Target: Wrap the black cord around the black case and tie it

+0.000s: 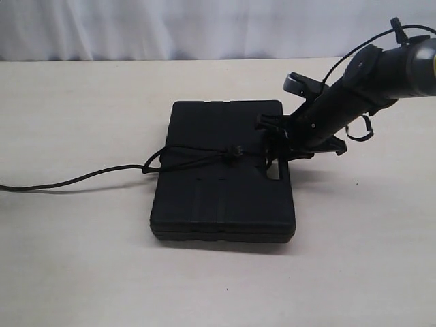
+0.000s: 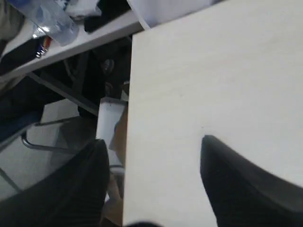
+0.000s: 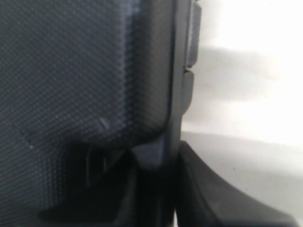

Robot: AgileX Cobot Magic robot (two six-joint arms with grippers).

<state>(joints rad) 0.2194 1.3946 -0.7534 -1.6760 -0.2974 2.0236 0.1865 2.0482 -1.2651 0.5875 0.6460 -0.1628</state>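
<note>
The black case lies flat in the middle of the table. The black cord runs across its lid to a small knot, forms a loop at the case's left edge, and trails off to the left. My right gripper reaches down at the case's right side by the handle cut-out. In the right wrist view the textured case fills the left part of the frame, and my right gripper is shut with one finger on each side of the case's rim. My left gripper is open and holds nothing, hovering over the table's edge. It is out of the exterior view.
The pale table spreads around the case, with a white curtain behind. The left wrist view shows the table's edge, and beyond it the floor, metal chair legs and a plastic bottle on another surface.
</note>
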